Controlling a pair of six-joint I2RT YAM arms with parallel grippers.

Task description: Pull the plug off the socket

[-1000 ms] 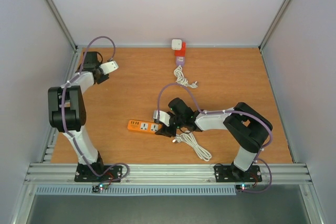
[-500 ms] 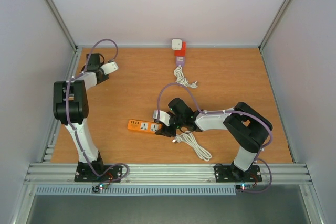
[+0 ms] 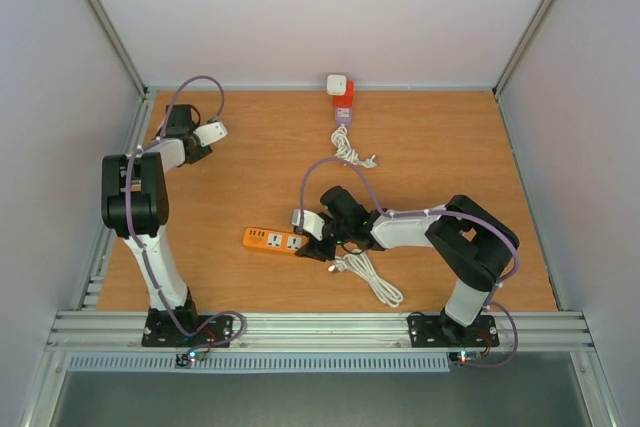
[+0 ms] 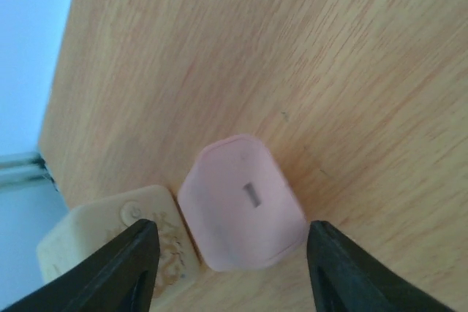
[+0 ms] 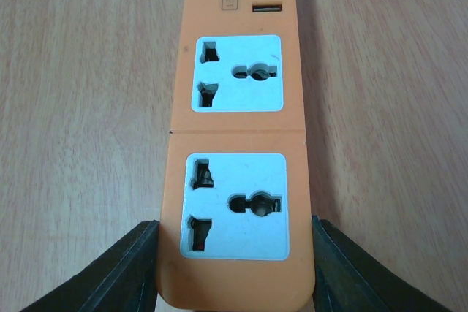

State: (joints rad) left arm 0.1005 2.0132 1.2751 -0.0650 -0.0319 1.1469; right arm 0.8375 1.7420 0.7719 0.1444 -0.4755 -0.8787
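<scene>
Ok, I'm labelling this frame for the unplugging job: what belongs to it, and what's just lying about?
In the job: orange power strip, pale plug, left gripper, right gripper.
Lying about: red power strip, white adapter on it, far white cord.

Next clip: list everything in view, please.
orange power strip: 1, orange, centre
red socket block: 1, red, far edge
white plug: 1, white, on red socket block
white cords: 2, white, one by red socket block, one near orange power strip
pale block: 1, pinkish, far left
cream block: 1, cream, beside pale block
left hand: 1, black fingers, open around pale block
right hand: 1, black fingers, closed on orange power strip
</scene>
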